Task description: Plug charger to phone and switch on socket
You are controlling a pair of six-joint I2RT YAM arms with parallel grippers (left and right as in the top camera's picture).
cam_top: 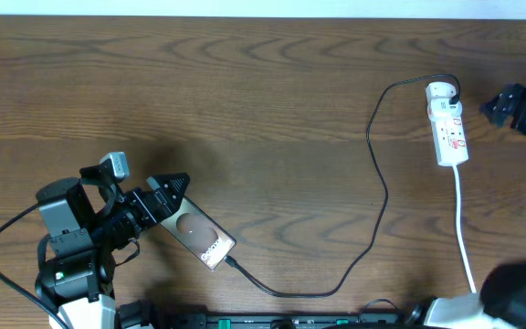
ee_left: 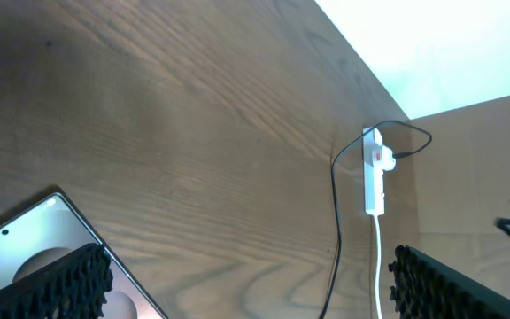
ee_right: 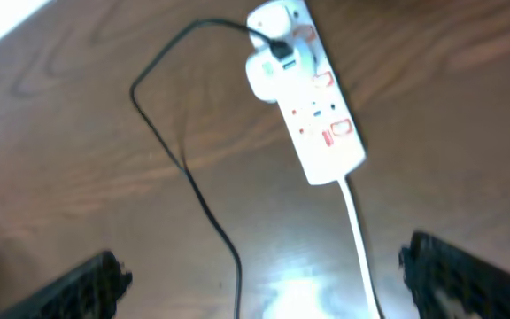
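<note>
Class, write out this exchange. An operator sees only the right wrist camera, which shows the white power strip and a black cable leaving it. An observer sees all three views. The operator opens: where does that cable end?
Observer: Overhead, the charger loops across the table and its tip meets the near end of the phone.
Operator: Where does the phone lie?
Observer: Flat on the table, far from the socket, on the left arm's side.
Operator: Is the left arm holding it?
Observer: No. The left gripper is open at the phone's other end, not closed on it.
</note>
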